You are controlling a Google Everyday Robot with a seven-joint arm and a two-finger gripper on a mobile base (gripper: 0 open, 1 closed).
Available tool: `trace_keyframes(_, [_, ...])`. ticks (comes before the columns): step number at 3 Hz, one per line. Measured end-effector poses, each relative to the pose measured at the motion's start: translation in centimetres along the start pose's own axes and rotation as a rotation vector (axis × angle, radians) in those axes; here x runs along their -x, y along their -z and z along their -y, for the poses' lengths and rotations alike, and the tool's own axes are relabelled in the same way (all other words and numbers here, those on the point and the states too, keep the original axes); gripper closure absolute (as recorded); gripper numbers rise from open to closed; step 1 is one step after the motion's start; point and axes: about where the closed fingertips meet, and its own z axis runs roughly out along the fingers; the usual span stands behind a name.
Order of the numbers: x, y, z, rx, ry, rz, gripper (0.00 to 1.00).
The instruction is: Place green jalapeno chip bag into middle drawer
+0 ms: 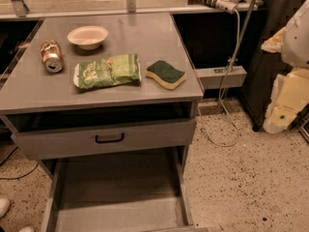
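Pulled out at the bottom centre of the frame, the middle drawer (116, 214) shows a bare grey floor between low side walls. Above it sits one drawer front (58, 144) with a single black handle (109, 138), and above that is a dark open slot under the top of the table (159, 37). Four things lie on the table, one of each. One green jalapeno chip bag (107, 71) lies flat near the middle of the top, its whitish end toward the left. Just beside its right end, with a narrow gap between them, lies one green-and-yellow sponge (165, 74). One white bowl (88, 36) stands upright behind the bag, and one metal can (51, 55) lies on its side at the left. At the right edge of the frame, well apart from the table and above the speckled floor (241, 178), hangs the pale tool (286, 103); it is open.
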Motion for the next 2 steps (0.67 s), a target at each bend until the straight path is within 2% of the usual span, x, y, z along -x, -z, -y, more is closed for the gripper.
trace_keyframes(1, [0.0,0.0,0.0,0.0,0.0,0.0,0.0])
trace_keyframes(2, [1.9,0.5,-0.1,-0.007,0.031,0.014,0.0])
